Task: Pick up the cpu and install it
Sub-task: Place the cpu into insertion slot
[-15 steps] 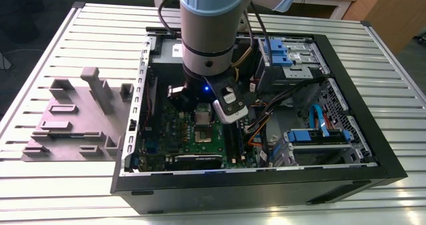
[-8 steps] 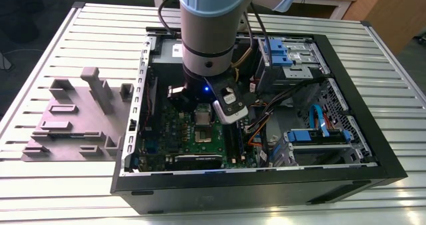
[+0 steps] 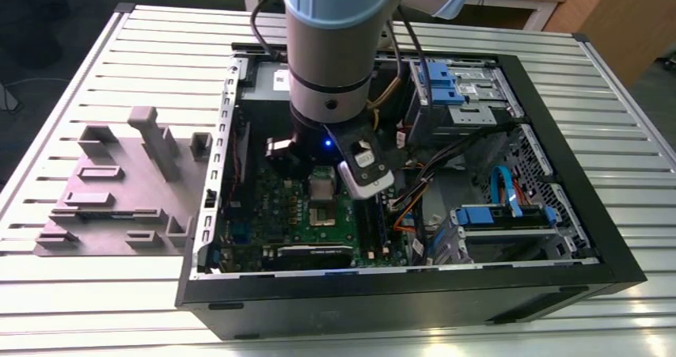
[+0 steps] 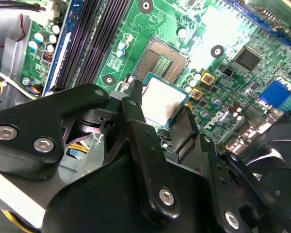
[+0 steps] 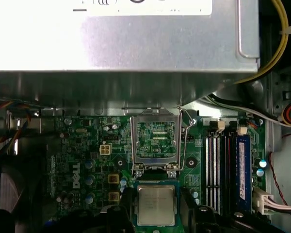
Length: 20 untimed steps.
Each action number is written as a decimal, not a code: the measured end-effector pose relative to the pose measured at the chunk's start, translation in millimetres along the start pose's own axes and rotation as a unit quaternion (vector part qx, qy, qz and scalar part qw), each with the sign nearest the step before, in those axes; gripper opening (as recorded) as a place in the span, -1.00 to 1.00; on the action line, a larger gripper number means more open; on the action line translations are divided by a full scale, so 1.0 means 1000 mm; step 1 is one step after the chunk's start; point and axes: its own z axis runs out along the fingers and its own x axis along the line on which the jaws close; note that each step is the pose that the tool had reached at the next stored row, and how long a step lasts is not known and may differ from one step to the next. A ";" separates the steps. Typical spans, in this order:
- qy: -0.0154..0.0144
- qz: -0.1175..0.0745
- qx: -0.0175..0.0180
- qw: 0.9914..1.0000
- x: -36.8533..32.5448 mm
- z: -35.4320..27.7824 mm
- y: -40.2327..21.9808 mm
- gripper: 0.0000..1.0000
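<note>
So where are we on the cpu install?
Pickup looks done: the end effector grips the cpu above the motherboard. In hand: it hangs close to the socket, which is open and empty. Left: the cpu is not yet seated.

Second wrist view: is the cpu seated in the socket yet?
No, the socket lies empty with bare contacts, and the cpu is held in the gripper, apart from it.
</note>
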 end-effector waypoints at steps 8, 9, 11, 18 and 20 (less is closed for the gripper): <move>0.000 0.000 0.002 1.000 0.0001 -0.0002 -0.0053 -0.06; 0.000 0.000 0.003 1.000 0.0001 -0.0002 -0.0060 -0.06; 0.000 0.000 0.004 1.000 0.0001 -0.0003 -0.0074 -0.06; 0.000 0.000 0.006 1.000 0.0001 -0.0004 -0.0096 -0.06; 0.000 0.000 0.006 1.000 0.0001 -0.0004 -0.0097 -0.06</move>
